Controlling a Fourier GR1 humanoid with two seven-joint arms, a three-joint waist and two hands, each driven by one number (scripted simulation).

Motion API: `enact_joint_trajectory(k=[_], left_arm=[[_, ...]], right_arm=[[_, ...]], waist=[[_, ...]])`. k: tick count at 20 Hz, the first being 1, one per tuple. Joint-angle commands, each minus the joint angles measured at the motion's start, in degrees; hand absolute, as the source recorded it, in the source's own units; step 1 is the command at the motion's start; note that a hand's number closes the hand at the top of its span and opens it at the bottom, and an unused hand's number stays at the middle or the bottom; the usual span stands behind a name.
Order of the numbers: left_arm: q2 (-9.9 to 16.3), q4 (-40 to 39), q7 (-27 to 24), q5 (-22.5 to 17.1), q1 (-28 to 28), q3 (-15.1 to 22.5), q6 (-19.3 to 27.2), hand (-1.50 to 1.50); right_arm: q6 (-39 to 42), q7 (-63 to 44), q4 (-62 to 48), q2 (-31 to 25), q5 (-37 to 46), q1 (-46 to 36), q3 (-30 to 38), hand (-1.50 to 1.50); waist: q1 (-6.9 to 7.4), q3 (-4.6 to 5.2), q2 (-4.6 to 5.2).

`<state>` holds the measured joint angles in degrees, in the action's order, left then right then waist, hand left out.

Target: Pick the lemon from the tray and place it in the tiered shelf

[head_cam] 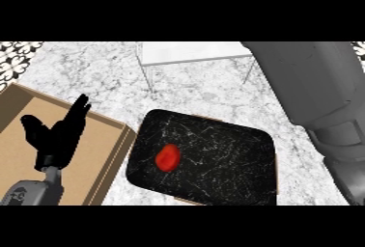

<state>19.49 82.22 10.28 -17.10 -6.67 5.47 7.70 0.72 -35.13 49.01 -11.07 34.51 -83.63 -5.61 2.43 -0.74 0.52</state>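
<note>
- My right forearm (321,96) crosses the view's right; its hand is out of sight, state unknown
- Tray (235,169): the lemon is already off it; my right arm reaches forward
- Left hand (57,132) rests open
- Red fruit (168,158), not the lemon, lies on the tray

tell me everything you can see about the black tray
The black tray is a dark rounded rectangle with a glossy, scratch-flecked surface and a low rim. It lies flat on the marble counter, turned slightly askew, right beside the cardboard box. A small red object rests left of its middle, though the task names a lemon. Neither robot hand touches it; its near edge is cut off from view.
</note>
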Motion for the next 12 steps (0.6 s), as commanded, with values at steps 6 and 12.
enact_joint_trajectory(k=[6,12], left_arm=[[-1.26,-4.79,3.33,-0.68,2.44,0.86,-1.15,0.0],[-1.63,-3.29,4.5,0.06,2.91,1.64,-0.96,0.0]], right_arm=[[-5.78,10.8,-13.8,-1.16,2.41,-1.86,1.91,1.5],[-6.7,15.16,-19.28,-1.79,1.74,-5.16,4.24,1.5]], waist=[[0.66,0.85,0.9],[0.58,0.82,0.62]])
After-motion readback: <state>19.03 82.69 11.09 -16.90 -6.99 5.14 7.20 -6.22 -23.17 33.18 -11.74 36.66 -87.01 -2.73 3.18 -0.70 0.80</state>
